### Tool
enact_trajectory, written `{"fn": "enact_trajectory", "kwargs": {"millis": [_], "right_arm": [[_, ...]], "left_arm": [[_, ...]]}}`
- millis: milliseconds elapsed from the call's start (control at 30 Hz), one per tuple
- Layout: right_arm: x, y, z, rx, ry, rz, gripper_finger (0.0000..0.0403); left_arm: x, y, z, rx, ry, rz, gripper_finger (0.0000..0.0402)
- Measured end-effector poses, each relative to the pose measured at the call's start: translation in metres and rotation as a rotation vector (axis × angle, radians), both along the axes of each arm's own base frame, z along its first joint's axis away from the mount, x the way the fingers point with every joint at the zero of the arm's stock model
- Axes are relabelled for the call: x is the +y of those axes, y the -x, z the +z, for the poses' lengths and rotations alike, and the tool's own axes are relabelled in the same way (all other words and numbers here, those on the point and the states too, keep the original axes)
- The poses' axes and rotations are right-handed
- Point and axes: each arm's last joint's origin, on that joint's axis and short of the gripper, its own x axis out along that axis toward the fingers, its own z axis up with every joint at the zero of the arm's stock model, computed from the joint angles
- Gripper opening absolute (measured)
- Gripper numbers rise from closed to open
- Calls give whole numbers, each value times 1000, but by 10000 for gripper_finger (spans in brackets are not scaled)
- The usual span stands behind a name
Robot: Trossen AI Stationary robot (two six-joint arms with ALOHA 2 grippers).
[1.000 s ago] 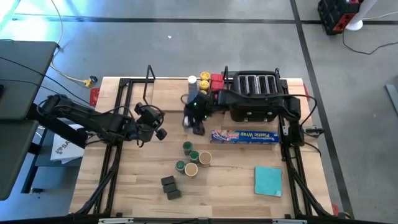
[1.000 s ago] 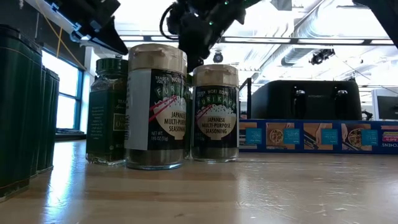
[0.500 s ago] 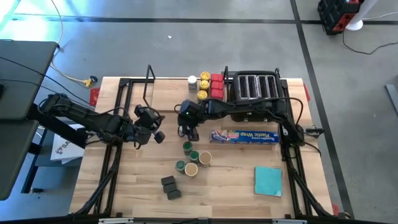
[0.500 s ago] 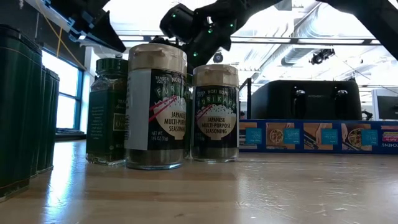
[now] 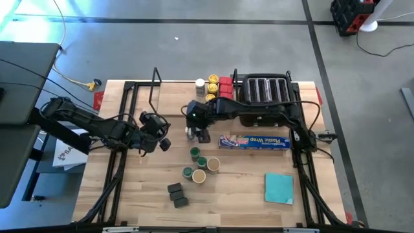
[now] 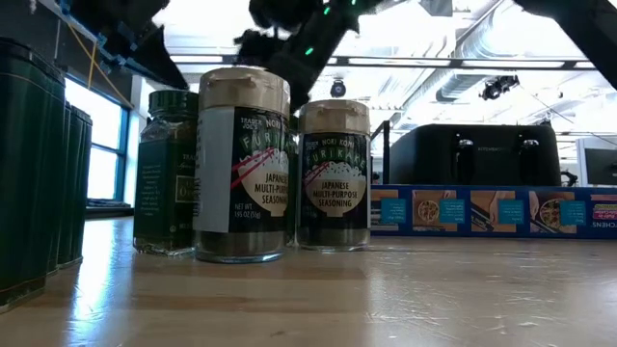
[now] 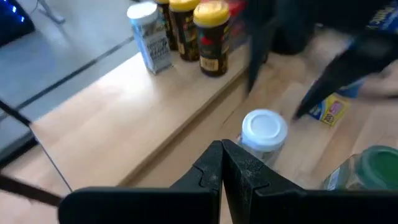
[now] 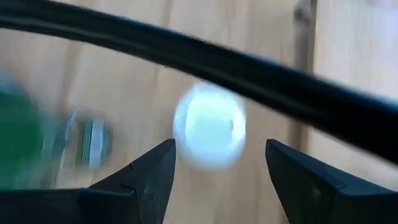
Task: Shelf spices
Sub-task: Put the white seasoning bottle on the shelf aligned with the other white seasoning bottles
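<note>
Jaws of right gripper (image 8: 217, 171) spread above white-lidded jar (image 8: 209, 126); "FURIKAKE" on tan-lidded jars (image 6: 334, 175)

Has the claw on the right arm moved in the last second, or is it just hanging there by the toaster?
Yes. In the high view the right gripper has dipped slightly and turned a little, and now hangs open above a white-lidded jar.

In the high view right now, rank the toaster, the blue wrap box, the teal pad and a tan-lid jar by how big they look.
1. Toaster, largest.
2. Wrap box and teal pad: the box is longer, the pad broader; too close to rank.
3. Tan-lid jar, smallest.
</note>
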Motion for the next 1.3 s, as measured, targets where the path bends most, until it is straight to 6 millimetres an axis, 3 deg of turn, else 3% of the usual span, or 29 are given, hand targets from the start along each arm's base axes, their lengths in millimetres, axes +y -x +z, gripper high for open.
{"fn": "enact_trajectory", "kwargs": {"millis": [167,300,500,733,933,1300], "right_arm": [[40,46,25,179,119,1,243],[64,93,39,200,138,-48,243],[86,157,63,-1,186,-259,243],[94,211,66,-246,146,-395,243],[95,233,57,-316,92,-434,243],[95,234,45,-330,92,-454,243]], "left_arm": [[-1,0,-40,-2,94,29,1],[2,0,-75,-43,178,29,1],[14,-13,-102,-138,225,67,0],[25,-46,-117,-202,322,-41,0],[22,-75,-116,-179,444,-173,0],[21,-95,-66,-145,220,-384,18]]}}
